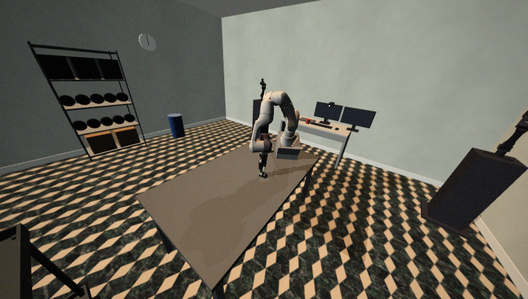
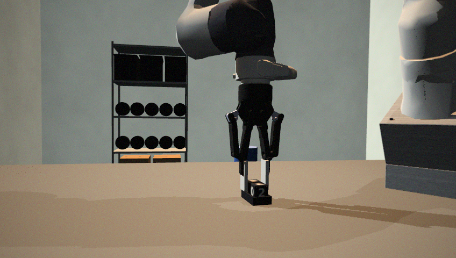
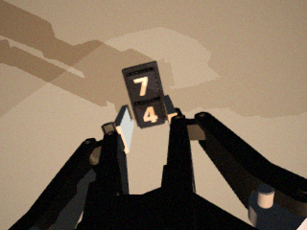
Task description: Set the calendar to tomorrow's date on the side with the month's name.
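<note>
Your gripper (image 1: 262, 173) (image 2: 254, 184) (image 3: 147, 110) is part open with nothing gripped, its pads standing on either side of the cube topped with a 4 (image 2: 253, 181) (image 3: 150, 115). The cube topped with a 7 (image 2: 261, 191) (image 3: 141, 87) sits beside it, beyond the pads in the wrist view. Both are in the tray (image 1: 263, 176) (image 2: 262, 201) (image 3: 139, 67), just below the gripper on the bench (image 1: 207, 207) (image 2: 128, 223) (image 3: 249, 57). A 0 and a 2 show on the sides of the 7 cube; one pad hides part of the 4 cube, and you cannot read the month's name.

You seem to be lining up to lift the 4 cube. If you go too low, a fingertip could press on the tray's rim and tip or shove it. If the pads are off centre, closing could drag the cube against a wall, or turn it askew. Lifting at a slant could rub the 7 cube and shift it, or raise the tray too. Choosing a turn without checking the month side risks a wrong or upside-down digit.
</note>
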